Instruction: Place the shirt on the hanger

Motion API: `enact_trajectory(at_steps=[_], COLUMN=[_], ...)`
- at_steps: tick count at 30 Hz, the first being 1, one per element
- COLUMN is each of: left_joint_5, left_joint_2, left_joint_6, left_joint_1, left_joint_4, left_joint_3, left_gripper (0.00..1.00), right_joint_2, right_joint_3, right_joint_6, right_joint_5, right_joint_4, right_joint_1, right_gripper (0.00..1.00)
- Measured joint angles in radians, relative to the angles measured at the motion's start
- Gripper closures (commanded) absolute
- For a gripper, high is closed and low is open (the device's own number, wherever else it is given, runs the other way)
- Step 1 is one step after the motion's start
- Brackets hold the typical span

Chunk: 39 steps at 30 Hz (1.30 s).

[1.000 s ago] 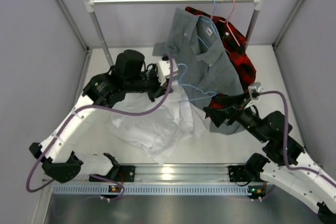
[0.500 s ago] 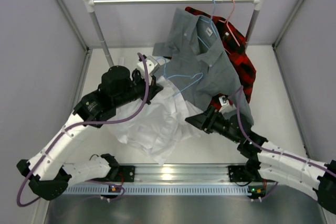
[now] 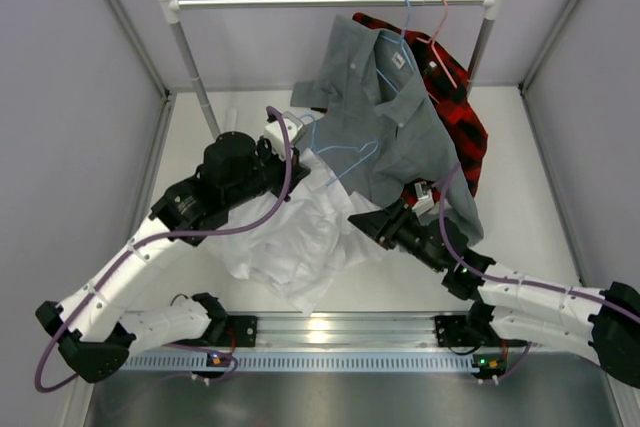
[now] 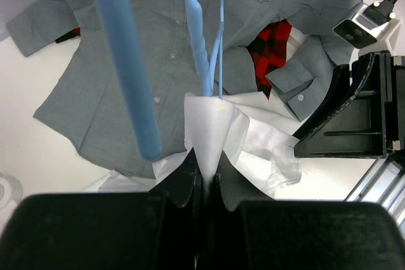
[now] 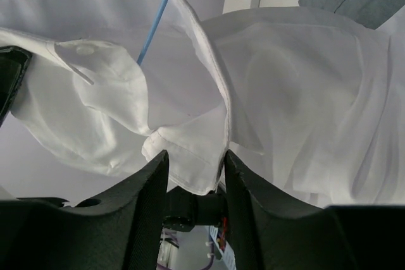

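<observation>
1. Left arm. The left gripper (image 4: pixel 204 159) is pressed together on a raised peak of the shirt (image 4: pixel 209 118). The thin blue wires of the hanger (image 4: pixel 195 23) come out of the top of that pinched fold. I cannot tell whether a wire is also clamped inside it. I judge that this grip holds cloth and hanger together and off the table (image 3: pixel 520 197), so the other arm has a slack edge to work on.

2. Right arm. The right gripper (image 5: pixel 195 159) has its fingers spread on either side of a stitched edge of the shirt near the collar. The cloth lies between them and is not clamped. In the right wrist view one hanger wire passes under the collar just above.

3. Position of the work. The rest of the shirt lies heaped on the table between the two arms. It sits in front of the grey shirt (image 3: pixel 390 107) and the plaid shirt (image 3: pixel 462 112), both hung from the rail (image 3: pixel 330 2).

4. Status. The shirt is not yet seated over the hanger's shoulders.
</observation>
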Motion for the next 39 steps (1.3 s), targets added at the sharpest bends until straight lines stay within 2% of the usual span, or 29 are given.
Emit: enact_trajectory(at_steps=[6,11,16,29,39], left_joint_5=[-0.002,0.006,0.018,0.092,0.092], left_joint_2=[-0.003,-0.029,-0.076,-0.237,-0.279], left_joint_6=[-0.016,-0.031,-0.031,0.032,0.076], left_joint_1=[0.0,0.0,0.0,0.0,0.0], left_joint_4=[0.015,0.02,0.021,-0.013,-0.059], left_joint_3=[-0.006,-0.007,-0.007,-0.082,-0.094], left_gripper=[1.0,1.0,1.0,1.0,1.0], right_joint_2=[0.089,0.149,0.163,0.114,0.117], right_joint_3=[0.003,0.03,0.077,0.342,0.519], right_joint_6=[0.018,0.014,-0.005,-0.202,-0.391], right_joint_5=[0.029,0.087,0.129,0.045,-0.069], right_joint_4=[0.046,0.051,0.026,-0.287,-0.42], right_joint_1=[0.005,0.006,-0.026,-0.3,-0.357], right_gripper=[0.81,1.0,1.0,1.0,1.0])
